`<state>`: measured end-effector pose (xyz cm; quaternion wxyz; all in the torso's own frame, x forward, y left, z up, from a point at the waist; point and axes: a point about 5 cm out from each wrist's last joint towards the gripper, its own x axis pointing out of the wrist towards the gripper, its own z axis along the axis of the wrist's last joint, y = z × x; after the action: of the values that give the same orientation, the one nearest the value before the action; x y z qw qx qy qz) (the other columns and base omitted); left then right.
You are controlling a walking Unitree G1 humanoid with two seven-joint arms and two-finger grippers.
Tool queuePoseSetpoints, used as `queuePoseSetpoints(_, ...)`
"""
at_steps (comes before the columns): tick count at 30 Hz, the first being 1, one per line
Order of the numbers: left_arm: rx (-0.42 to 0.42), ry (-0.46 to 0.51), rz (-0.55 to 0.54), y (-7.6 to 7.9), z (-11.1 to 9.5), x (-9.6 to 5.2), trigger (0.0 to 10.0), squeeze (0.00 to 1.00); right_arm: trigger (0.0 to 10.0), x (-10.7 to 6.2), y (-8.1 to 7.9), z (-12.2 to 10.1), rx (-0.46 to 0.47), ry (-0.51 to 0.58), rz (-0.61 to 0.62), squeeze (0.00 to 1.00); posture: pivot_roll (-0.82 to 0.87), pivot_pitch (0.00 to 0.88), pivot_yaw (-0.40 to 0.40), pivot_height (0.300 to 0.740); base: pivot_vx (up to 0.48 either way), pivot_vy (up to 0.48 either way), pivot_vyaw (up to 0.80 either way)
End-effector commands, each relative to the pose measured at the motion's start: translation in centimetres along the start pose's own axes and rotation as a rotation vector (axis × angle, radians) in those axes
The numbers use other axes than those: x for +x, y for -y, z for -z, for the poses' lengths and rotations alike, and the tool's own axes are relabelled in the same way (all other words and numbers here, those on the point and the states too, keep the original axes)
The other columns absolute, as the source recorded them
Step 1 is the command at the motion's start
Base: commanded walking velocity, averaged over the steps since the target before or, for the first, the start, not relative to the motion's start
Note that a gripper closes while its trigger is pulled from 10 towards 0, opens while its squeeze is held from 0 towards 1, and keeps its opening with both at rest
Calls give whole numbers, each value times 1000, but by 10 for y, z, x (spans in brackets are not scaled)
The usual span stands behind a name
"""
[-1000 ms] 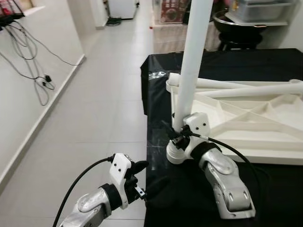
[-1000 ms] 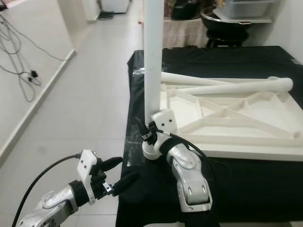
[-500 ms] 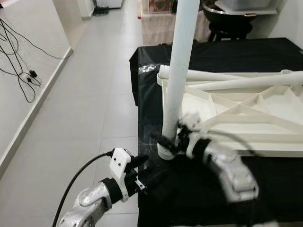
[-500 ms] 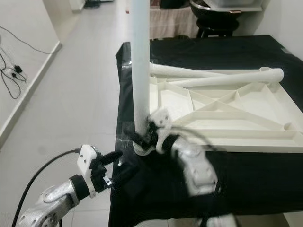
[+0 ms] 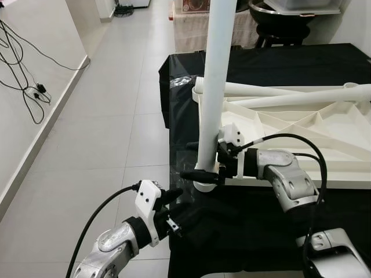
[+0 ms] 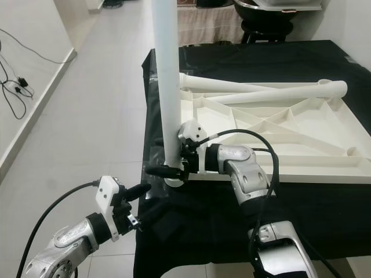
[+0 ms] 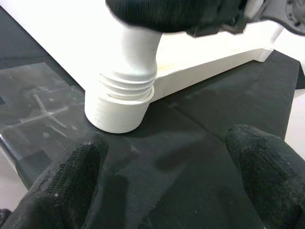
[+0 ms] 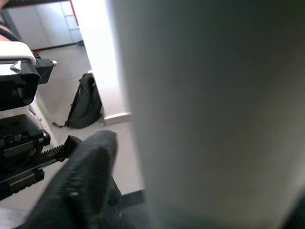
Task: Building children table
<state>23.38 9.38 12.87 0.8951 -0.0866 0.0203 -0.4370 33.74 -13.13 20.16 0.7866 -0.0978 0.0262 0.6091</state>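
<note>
One table leg [image 5: 215, 87] stood upright in the corner socket of the upturned tabletop [image 5: 301, 145] on the counter [image 5: 278, 69], its thread partly showing. The right pincer [image 5: 203, 165] stood open around the leg near its base; the left pincer [image 5: 173, 205] hovered spread nearby. Two loose legs [image 5: 278, 95] lay on the tabletop, unfitted.

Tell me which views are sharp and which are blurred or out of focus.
Both eye views: sharp, evenly lit. Left wrist view: the threaded white plastic table leg is crisp, the left hand's black fingers soft. Right wrist view: the leg is a featureless close-up blur.

leg [image 5: 215, 87]: smooth white plastic | cloth [image 5: 278, 63]: matt blk | floor [image 5: 116, 116]: glossy tile
</note>
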Motion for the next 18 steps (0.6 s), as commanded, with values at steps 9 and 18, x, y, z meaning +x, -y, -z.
queuePoseSetpoints(9,-16,-10,3,2,4,-3,10000,0,0,-6,-3,7,-13,9,-21,0,-78,157,32,740,0,0,0)
queuePoseSetpoints(18,-24,-8,5,2,3,-7,10000,0,0,-11,-16,43,86,5,827,0,-112,176,32,740,0,0,0)
